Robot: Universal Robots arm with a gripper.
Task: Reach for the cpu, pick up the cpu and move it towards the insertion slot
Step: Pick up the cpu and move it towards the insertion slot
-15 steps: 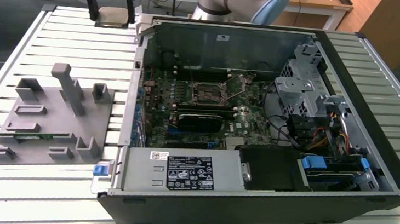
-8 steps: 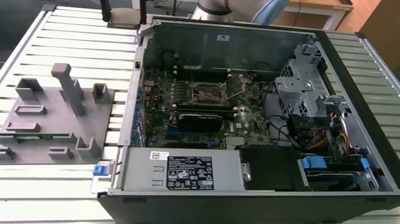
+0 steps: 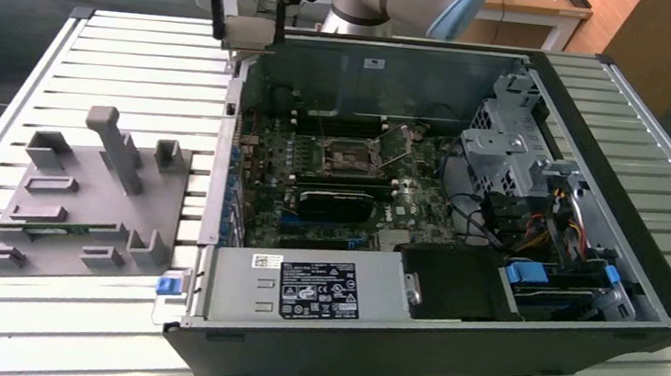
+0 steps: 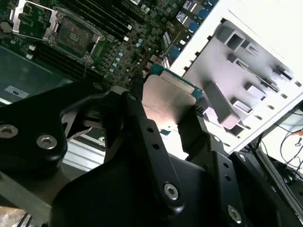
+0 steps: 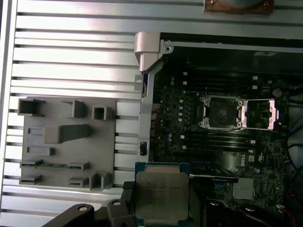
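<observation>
My gripper (image 3: 247, 37) hangs high over the far left corner of the open computer case (image 3: 572, 294), shut on the cpu (image 3: 250, 32). The cpu (image 4: 168, 97) is a flat silvery square with a green rim, clamped between my black fingers (image 4: 135, 125) by two opposite edges. In the first wrist view the cpu (image 5: 161, 191) sits level, above the case's edge. The insertion slot (image 3: 347, 159) is a dark square socket with a shiny frame on the green board, well below the cpu and towards the exterior view's right. It is bare in both wrist views (image 4: 71, 33) (image 5: 221, 112), with its metal frame swung open beside it.
A grey fixture plate (image 3: 88, 201) with upright blocks lies on the slatted metal table (image 3: 137, 67) at the exterior view's left. Inside the case are a black card (image 3: 334, 202), a power supply (image 3: 301, 286) at the front and a drive cage (image 3: 512, 150) with cables at the right.
</observation>
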